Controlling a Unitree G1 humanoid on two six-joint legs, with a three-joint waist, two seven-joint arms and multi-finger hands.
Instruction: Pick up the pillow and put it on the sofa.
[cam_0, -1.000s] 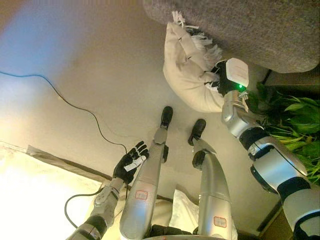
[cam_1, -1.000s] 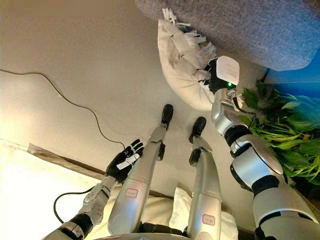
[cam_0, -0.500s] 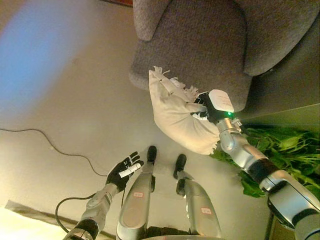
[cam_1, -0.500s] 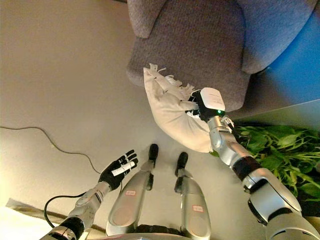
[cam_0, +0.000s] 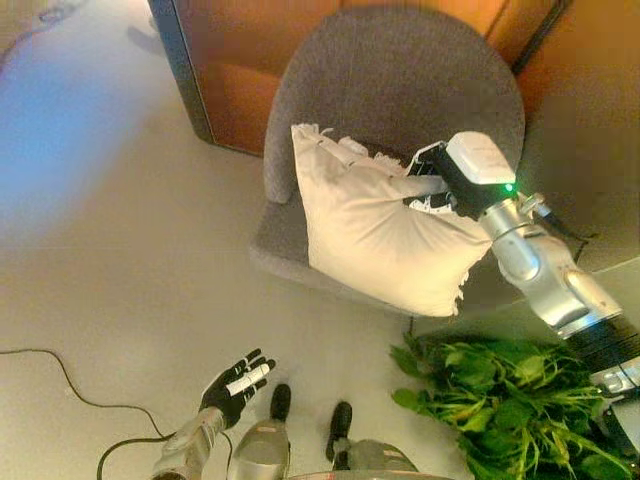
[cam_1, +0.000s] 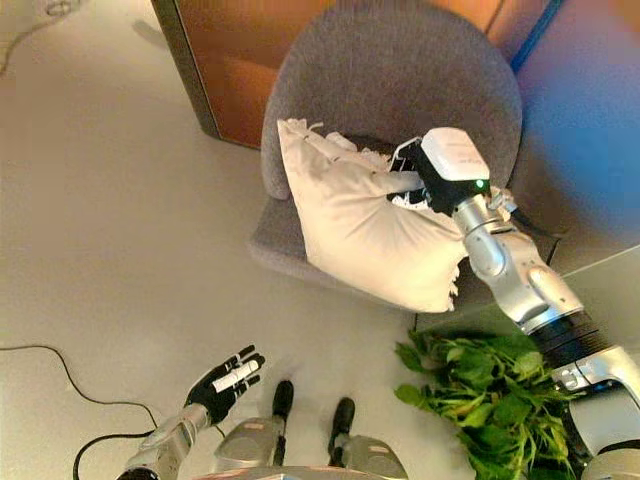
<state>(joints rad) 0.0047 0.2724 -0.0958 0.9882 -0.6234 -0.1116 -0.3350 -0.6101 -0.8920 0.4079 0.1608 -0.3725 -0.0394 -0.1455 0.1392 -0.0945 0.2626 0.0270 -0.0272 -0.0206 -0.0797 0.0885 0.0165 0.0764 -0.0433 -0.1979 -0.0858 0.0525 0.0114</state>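
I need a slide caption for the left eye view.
Right hand holds cream pillow over grey sofa.

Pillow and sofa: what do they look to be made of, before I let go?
The pillow, pinched by the right hand, looks like soft matte cream cloth, probably cotton or linen: it creases and sags, and has a fringed edge. The sofa looks upholstered in coarse grey woven fabric, matte and slightly flecked; what its frame is cannot be seen. The left hand hangs open, low.
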